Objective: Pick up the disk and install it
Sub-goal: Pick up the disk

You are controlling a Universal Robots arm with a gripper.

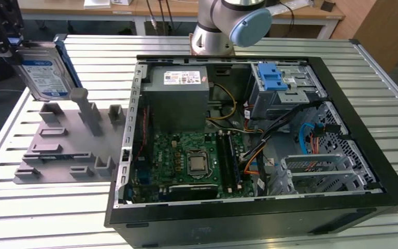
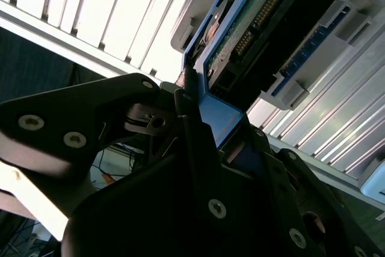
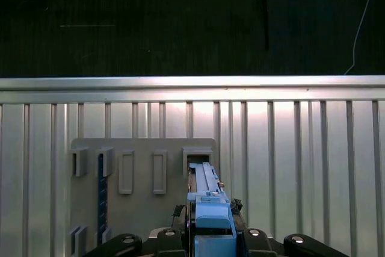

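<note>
Worktop [image 1: 40, 218]: slatted. Open computer case [image 1: 240, 228]: centre. Grey fixture plate [image 1: 64, 153]: 9 o'clock. Drive cage [image 1: 289, 91]: 1 o'clock, inside case. Disk [image 1: 43, 72]: 10 o'clock, upright above the plate. Claw [image 1: 6, 47]: clamped on disk. We judge pickup done; install pending, needing rails squared to cage.

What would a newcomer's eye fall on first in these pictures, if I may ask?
First the open computer case in the middle of the slatted table in the exterior view, with its green board laid bare. Then the disk, gripped by the hand and held up at the exterior view's upper left, above a grey fixture plate.
</note>
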